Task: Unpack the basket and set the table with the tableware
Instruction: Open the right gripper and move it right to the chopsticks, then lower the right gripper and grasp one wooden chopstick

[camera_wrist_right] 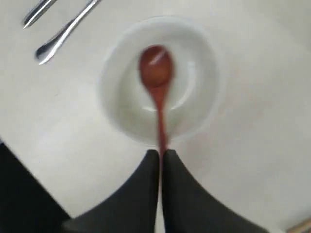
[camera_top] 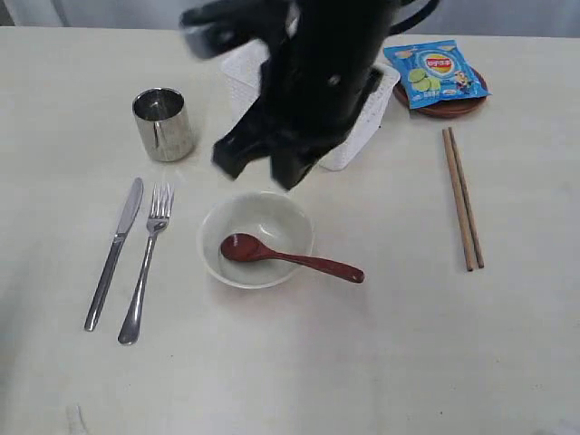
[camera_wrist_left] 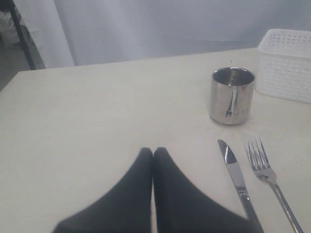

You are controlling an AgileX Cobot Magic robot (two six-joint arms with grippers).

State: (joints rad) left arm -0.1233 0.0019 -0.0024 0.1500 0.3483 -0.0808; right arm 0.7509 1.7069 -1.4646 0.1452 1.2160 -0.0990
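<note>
Seemingly the laying-out is nearly finished: the right claw (camera_wrist_right: pixel 159 153), pinched shut and empty, hangs directly above the pale off-white round bowl (camera_wrist_right: pixel 121 109) cradling the reddish-brown spoon (camera_wrist_right: pixel 156 73), so next it should move over to the chopsticks.

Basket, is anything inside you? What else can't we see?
- Basket inside: exterior view, the black arm covers it; left wrist view shows only its outer wall.
- Plate: exterior view, mostly under the snack packet.
- Knife and fork handles: left wrist view, cut off by the edge.
</note>
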